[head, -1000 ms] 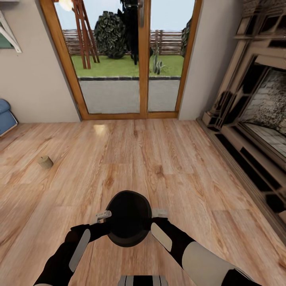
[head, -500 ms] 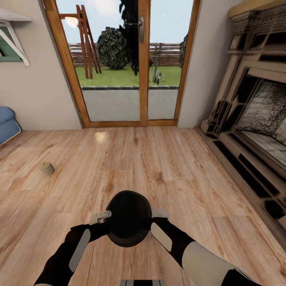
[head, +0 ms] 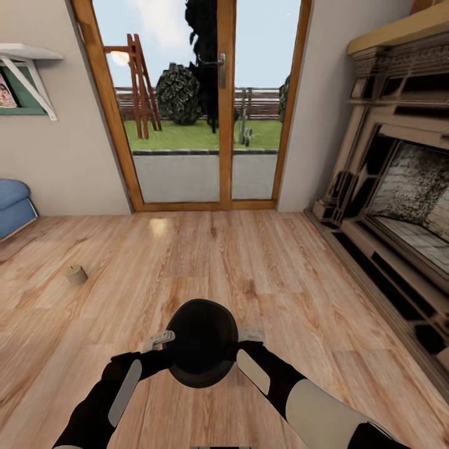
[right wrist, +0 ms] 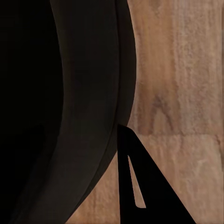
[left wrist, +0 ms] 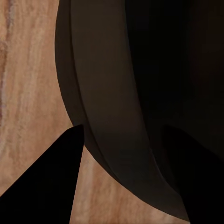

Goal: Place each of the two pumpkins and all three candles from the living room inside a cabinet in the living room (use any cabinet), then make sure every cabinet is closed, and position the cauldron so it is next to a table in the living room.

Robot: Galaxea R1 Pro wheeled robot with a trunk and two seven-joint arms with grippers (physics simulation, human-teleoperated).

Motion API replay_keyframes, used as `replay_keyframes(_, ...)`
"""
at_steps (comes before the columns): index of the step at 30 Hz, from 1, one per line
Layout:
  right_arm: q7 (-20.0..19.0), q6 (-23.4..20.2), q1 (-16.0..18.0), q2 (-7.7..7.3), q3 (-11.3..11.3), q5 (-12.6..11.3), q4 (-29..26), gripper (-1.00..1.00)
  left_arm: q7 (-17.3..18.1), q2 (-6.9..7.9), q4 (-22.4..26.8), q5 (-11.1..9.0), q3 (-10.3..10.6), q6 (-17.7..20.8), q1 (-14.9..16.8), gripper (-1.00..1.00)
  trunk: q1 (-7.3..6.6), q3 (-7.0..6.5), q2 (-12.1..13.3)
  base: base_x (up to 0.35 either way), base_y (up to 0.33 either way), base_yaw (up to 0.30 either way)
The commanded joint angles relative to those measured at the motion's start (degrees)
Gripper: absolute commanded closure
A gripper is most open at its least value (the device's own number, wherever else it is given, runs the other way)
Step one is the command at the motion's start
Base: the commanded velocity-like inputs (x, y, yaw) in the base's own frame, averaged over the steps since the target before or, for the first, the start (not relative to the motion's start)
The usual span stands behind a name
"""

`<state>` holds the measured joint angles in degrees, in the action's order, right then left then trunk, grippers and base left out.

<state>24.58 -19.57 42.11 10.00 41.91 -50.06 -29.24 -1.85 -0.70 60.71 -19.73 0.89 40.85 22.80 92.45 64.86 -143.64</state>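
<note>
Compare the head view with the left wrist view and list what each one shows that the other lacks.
Head view alone: a candle lying on the floor far to the left, the glass doors, the fireplace, a blue seat, and both arms meeting at the cauldron.

Left wrist view alone: a close look at the cauldron's rim, with one dark finger on each side of the wall.

Both: the black cauldron and the wooden floor.

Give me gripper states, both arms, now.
Left gripper: shut on the cauldron, clamping its rim.
Right gripper: shut on the cauldron, clamping the opposite rim.
</note>
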Motion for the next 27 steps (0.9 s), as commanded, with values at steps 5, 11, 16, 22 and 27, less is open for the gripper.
replay_keyframes(5,-4.6,1.4,0.1,0.00,-0.1,0.3,-1.5,1.00,-0.1,0.09,-0.1,-0.1,0.0,0.0,0.0,1.00,0.00,-0.03,0.0,0.000,0.000,0.130)
replay_keyframes(11,-4.6,1.4,0.1,0.00,-0.1,0.3,-1.5,1.00,-0.1,0.09,-0.1,-0.1,0.1,0.4,0.0,1.00,0.00,-0.16,0.0,-0.003,0.000,0.261)
replay_keyframes(16,-4.6,1.4,0.1,0.00,-0.1,0.3,-1.5,1.00,-0.2,0.09,-0.1,-0.1,-0.1,0.5,0.0,1.00,0.00,-0.27,0.0,-0.128,0.000,0.278)
replay_keyframes(22,-4.6,1.4,0.1,0.00,-0.1,0.3,-1.5,1.00,-0.1,0.09,-0.1,-0.1,-0.1,0.5,0.0,1.00,0.00,-0.36,0.0,-0.229,0.000,0.282)
replay_keyframes(27,-4.6,1.4,0.1,0.00,-0.1,0.3,-1.5,1.00,-0.2,0.09,-0.1,-0.1,-0.1,0.6,0.0,1.00,0.00,-0.37,0.0,-0.263,-0.006,0.283)
